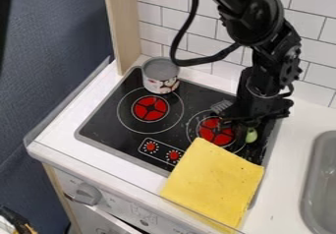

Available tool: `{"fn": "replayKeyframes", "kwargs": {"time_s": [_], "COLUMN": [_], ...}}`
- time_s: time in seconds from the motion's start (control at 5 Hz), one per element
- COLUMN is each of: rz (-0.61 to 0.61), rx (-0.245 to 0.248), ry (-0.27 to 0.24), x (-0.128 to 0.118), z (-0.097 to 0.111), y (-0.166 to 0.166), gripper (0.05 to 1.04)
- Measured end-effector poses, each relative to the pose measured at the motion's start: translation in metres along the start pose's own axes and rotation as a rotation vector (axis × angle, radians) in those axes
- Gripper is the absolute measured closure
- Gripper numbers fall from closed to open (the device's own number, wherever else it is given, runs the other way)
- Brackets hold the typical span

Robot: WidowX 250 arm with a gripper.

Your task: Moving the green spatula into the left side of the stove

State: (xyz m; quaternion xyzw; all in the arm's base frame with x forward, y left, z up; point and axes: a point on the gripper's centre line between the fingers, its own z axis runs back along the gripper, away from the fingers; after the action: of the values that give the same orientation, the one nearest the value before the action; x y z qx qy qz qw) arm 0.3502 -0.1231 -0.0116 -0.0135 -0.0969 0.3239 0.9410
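One can [160, 80] on the stove [105, 122], contents unclear; fingers [242, 123] by the green spatula [251, 135], spread or pressed together unclear.

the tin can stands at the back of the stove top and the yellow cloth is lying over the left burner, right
Not quite: the yellow cloth isn't over the left burner. The camera view shows it lying over the front right corner of the stove top. The tin can does stand at the back.
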Motion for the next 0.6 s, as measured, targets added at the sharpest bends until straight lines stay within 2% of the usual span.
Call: {"fn": "replayKeyframes", "kwargs": {"time_s": [0.2,0.4,0.6], "rz": [-0.124,-0.24,-0.325], "rx": [-0.051,-0.044,-0.004], "ry": [-0.051,-0.097,-0.084], "x": [0.009,0.021,0.032], "z": [0.036,0.076,0.089], "y": [0.002,0.031,0.069], "gripper": [0.648,0.648,0.648]}}
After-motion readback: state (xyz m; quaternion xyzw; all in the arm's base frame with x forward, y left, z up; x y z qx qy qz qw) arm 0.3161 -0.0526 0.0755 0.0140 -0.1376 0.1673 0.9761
